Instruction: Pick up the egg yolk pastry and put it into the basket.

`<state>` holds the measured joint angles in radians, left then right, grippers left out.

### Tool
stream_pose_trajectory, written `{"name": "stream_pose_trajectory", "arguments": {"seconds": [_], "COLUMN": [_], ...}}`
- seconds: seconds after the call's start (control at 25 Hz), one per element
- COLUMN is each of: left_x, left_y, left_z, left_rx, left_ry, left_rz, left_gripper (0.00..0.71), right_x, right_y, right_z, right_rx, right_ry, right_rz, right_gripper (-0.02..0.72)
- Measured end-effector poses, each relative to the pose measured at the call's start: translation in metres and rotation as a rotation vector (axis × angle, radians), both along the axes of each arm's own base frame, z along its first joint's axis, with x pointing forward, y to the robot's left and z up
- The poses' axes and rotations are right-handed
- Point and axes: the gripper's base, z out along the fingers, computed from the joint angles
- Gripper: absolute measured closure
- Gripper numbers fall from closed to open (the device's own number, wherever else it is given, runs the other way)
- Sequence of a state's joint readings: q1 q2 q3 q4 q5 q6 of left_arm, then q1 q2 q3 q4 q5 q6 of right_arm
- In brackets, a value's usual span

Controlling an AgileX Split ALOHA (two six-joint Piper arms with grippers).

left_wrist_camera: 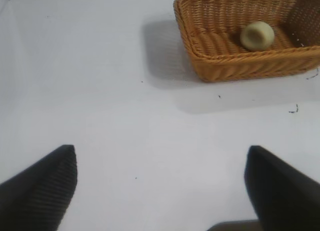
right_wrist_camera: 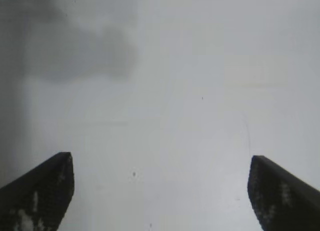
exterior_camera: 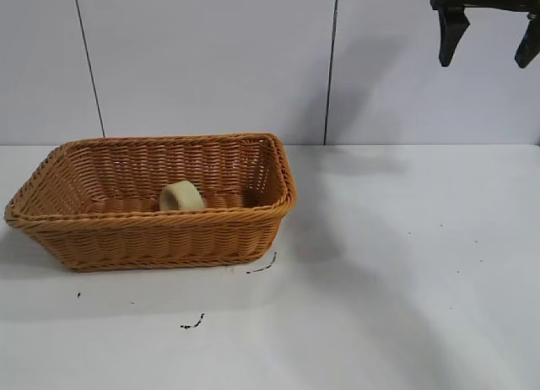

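Egg yolk pastry, pale cream and round with a dented top, is seen lying tilted on the floor of the basket, toward the basket's right end in the exterior view. Orange-brown wicker forms the basket, which is placed at the left of the white table. No writing or label can be made out anywhere. A few small dark marks are scattered on the table just in front of the basket. The right gripper is held high at the upper right, well apart from the basket, its fingers spread wide and empty. The left gripper is seen only from its own wrist camera, fingers apart over bare table, nothing between them.
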<state>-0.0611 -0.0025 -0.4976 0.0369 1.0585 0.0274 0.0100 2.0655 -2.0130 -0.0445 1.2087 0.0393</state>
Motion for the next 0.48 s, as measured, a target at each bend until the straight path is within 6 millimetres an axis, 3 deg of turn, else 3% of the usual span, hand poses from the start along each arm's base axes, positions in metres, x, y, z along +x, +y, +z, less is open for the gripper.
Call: {"name": "stream_pose_trajectory", "arguments": {"seconds": [0.16, 0.48], "left_x": [0.000, 0.000], "left_y": [0.000, 0.000], "left_z": [0.000, 0.000], "left_rx": [0.000, 0.000], "left_ry": [0.000, 0.000], "left_rz": [0.000, 0.000], "left_gripper": [0.017, 0.017], "right_x": [-0.048, -0.176], "right_y": [0.000, -0.001], "right_z": [0.007, 0.019], "right_rx": [0.005, 0.008], "right_ry": [0.067, 0.126], "right_rz": [0.000, 0.000], "right_gripper": [0.026, 0.026]}}
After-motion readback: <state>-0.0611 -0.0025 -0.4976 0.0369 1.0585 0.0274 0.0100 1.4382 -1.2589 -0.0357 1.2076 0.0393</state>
